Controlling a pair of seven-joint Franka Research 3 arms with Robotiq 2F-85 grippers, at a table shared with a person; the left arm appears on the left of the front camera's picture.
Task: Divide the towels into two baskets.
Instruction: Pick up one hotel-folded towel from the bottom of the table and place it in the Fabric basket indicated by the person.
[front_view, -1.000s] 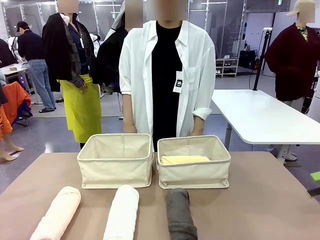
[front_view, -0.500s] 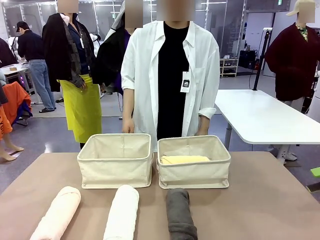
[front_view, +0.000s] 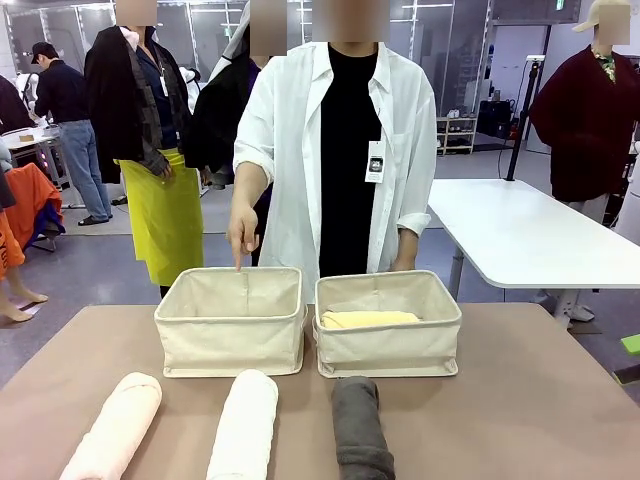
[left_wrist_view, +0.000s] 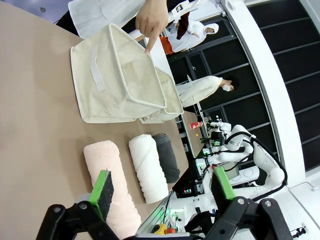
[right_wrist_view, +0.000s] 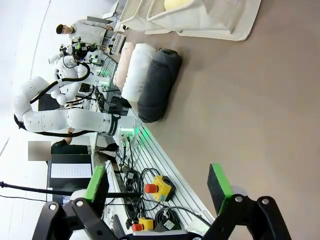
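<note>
Two cream canvas baskets stand side by side at the table's far middle. The left basket (front_view: 230, 340) (left_wrist_view: 107, 87) shows nothing inside. The right basket (front_view: 388, 350) (right_wrist_view: 215, 22) holds a pale yellow towel (front_view: 368, 319) (right_wrist_view: 176, 4). Three rolled towels lie in a row near the front edge: peach (front_view: 115, 430) (left_wrist_view: 112, 187), white (front_view: 243, 425) (left_wrist_view: 147, 167) and dark grey (front_view: 360, 432) (right_wrist_view: 157, 85). My left gripper (left_wrist_view: 162, 187) hangs open to the left of the peach roll. My right gripper (right_wrist_view: 157, 182) is open over bare table, well apart from the grey roll.
A person in a white shirt stands behind the baskets; one hand (front_view: 241, 232) (left_wrist_view: 150, 22) points a finger down at the left basket's far rim. The brown table (front_view: 540, 400) is bare at the right. Cables and emergency-stop boxes (right_wrist_view: 152, 192) lie along the robot's side.
The person has raised a hand from behind the left basket and now points down at it. Towels, baskets and both grippers have not moved.
</note>
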